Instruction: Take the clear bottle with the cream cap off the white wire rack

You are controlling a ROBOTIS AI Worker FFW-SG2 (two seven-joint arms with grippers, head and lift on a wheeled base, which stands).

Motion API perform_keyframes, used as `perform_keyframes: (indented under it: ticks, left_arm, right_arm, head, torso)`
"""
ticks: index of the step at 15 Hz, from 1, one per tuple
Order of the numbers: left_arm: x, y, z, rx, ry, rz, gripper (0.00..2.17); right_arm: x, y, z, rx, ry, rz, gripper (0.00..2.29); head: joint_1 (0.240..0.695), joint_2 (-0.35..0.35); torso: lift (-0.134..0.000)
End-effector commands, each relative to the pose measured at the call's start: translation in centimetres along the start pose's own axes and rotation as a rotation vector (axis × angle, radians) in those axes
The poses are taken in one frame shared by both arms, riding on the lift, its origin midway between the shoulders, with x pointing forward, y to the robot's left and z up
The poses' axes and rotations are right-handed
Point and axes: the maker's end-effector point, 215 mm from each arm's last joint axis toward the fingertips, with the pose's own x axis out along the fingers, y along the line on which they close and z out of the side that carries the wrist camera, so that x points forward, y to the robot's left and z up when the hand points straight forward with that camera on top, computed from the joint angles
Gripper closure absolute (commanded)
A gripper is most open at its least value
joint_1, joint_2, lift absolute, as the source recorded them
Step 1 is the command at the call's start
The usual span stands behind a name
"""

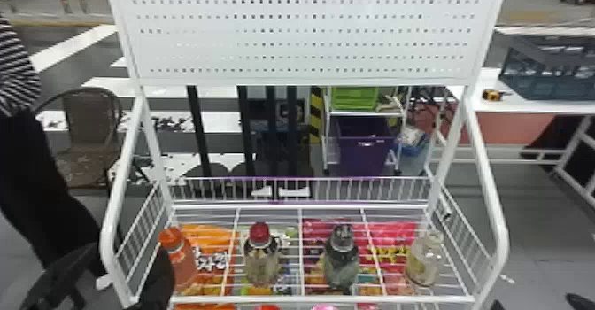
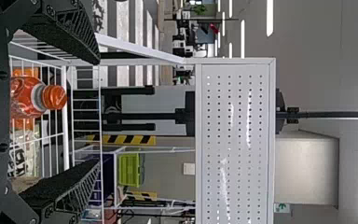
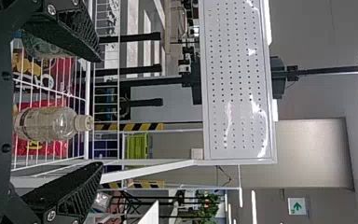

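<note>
Right gripper (image 1: 535, 301): fingers wide apart, nothing between tips. Left gripper (image 1: 129, 248) — also spread, empty. Clear bottle (image 1: 423, 262) upright at right end of white wire rack (image 1: 310, 299); cream cap (image 1: 435, 237) on, pale label around body, untouched. Dark-capped bottle (image 1: 341, 258) next along, then red-capped bottle (image 1: 261, 260), orange bottle (image 1: 182, 260) at left end. Bright snack bags (image 1: 212, 260) below wires. In head view, white side post (image 1: 499, 242) between clear bottle and right gripper.
</note>
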Motion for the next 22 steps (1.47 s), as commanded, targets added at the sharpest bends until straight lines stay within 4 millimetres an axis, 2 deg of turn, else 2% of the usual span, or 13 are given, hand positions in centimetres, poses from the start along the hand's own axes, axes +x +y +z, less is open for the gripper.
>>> perform_keyframes:
  ticks: [1, 9, 11, 17, 19, 22]
  left_arm:
    - [0.0, -0.1, 0.0, 0.001, -0.001, -0.002, 0.14]
    - [-0.1, -0.2, -0.2, 0.003, 0.013, -0.006, 0.14]
    - [-0.5, -0.6, -0.4, 0.006, 0.020, -0.021, 0.13]
    - [-0.6, -2.2, -1.4, 0.020, 0.067, -0.049, 0.13]
    - [-0.7, -3.0, -3.1, 0.025, 0.123, -0.064, 0.13]
    - [-0.7, -3.8, -3.6, 0.039, 0.151, -0.075, 0.13]
  right_arm:
    - [-0.1, 0.1, 0.2, -0.001, -0.004, 0.001, 0.11]
    - [0.0, 0.0, 0.1, -0.008, -0.002, 0.001, 0.11]
    - [0.7, -0.8, -2.3, -0.014, 0.015, -0.024, 0.11]
    - [7.1, -1.5, -11.2, -0.030, 0.006, -0.028, 0.11]
    - [9.6, -1.6, -14.4, -0.026, 0.033, -0.027, 0.11]
    - [12.6, -2.0, -16.0, -0.057, 0.012, -0.052, 0.12]
  head:
    - [0.499, 0.000]
    - [0.499, 0.000]
    - [0.499, 0.000]
    - [0.499, 0.000]
    - [0.499, 0.000]
    - [0.499, 0.000]
  torso:
    - [0.000]
    - [0.000]
    - [0.000]
    - [0.000]
    - [0.000]
    - [0.000]
